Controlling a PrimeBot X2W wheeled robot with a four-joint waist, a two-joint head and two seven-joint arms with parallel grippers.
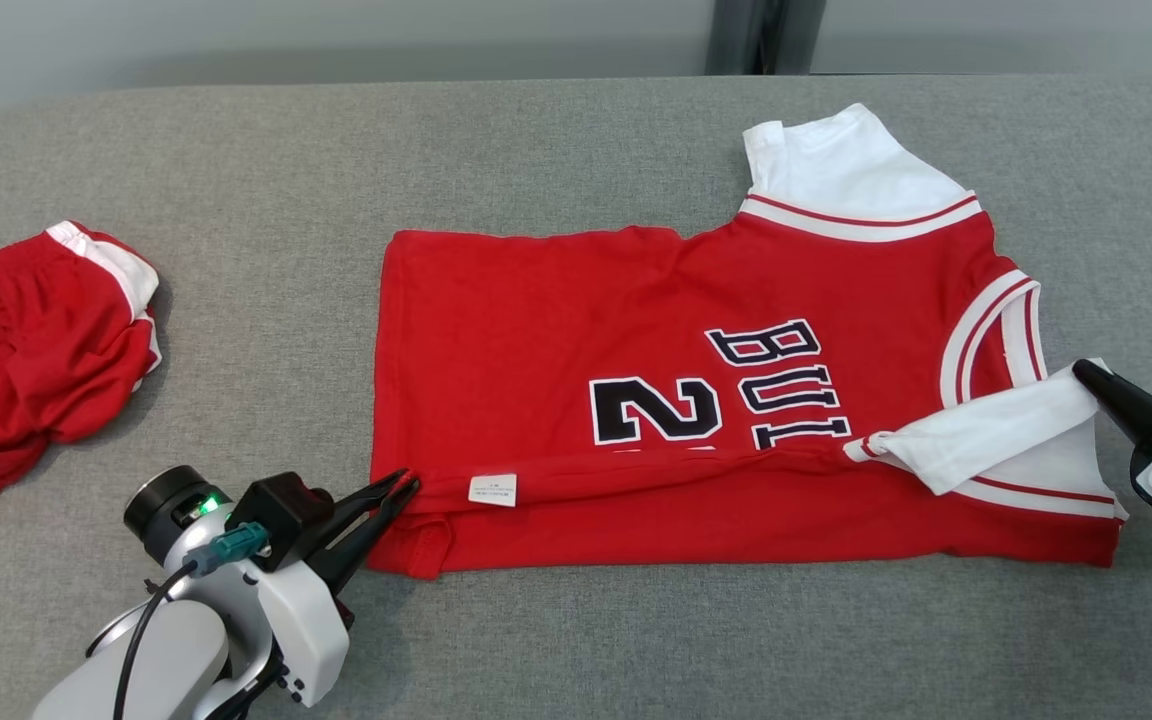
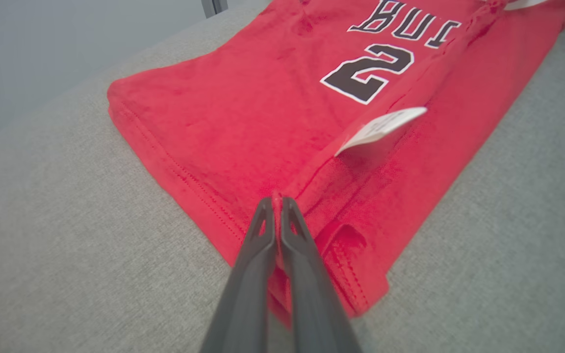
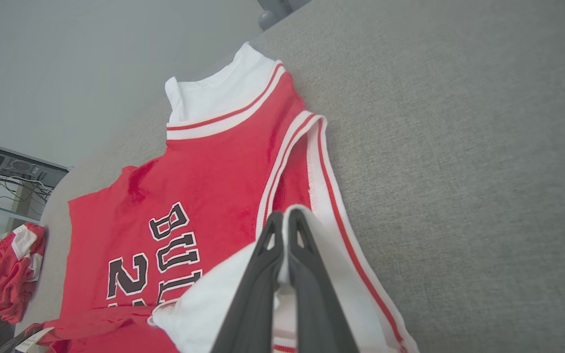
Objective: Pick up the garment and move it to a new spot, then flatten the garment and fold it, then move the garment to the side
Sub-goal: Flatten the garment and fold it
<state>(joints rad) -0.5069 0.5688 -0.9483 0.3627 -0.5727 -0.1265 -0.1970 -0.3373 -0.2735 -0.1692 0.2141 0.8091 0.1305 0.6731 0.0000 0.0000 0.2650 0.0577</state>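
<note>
The garment (image 1: pixel 576 330) is a red jersey with white sleeves and black lettering, spread sideways on the grey table, its near long edge folded up over the body. My left gripper (image 1: pixel 406 485) is shut on the red hem corner at the jersey's left end; the left wrist view has the gripper (image 2: pixel 276 201) pinching that red fold of the garment (image 2: pixel 243 122). At the right end, my right gripper (image 1: pixel 1086 370) is shut on the white sleeve. The right wrist view shows this gripper (image 3: pixel 284 218) clamping white fabric of the garment (image 3: pixel 204 186).
A crumpled pair of red shorts (image 1: pixel 26 350) with white trim lies at the table's left edge, also seen as the shorts (image 3: pixel 15 269). A white care label (image 1: pixel 492 488) sticks out of the folded seam. Bare grey table (image 1: pixel 576 640) runs along the front and back.
</note>
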